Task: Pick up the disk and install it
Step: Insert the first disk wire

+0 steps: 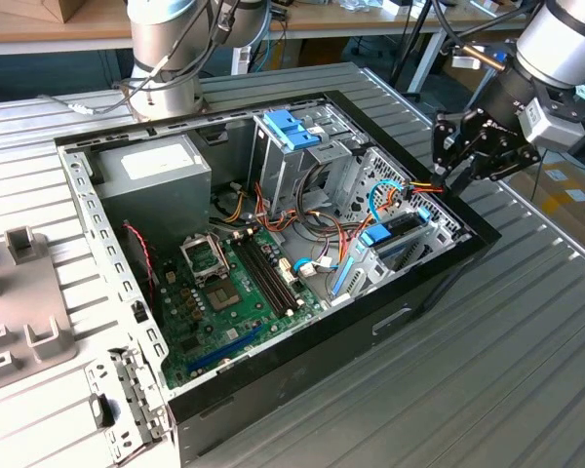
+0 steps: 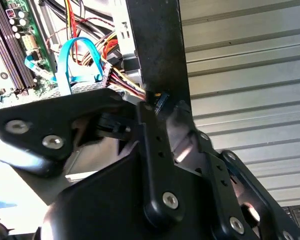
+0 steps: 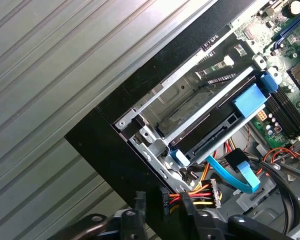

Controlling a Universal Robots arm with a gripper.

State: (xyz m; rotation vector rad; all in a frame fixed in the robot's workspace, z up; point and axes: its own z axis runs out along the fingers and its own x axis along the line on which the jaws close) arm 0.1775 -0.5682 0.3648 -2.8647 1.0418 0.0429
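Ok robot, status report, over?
Gripper at case wall, beside wire plug. Disk looks seated in drive cage. Cables crowd it.

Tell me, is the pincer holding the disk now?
No, in the exterior view the pincer hangs empty at the rim of the computer case.

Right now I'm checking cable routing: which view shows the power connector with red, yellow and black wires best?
The first wrist view: the power connector and its wires lie unobstructed beside the drive cage. The second wrist view shows it partly behind black hardware; the exterior view shows its wires from afar.
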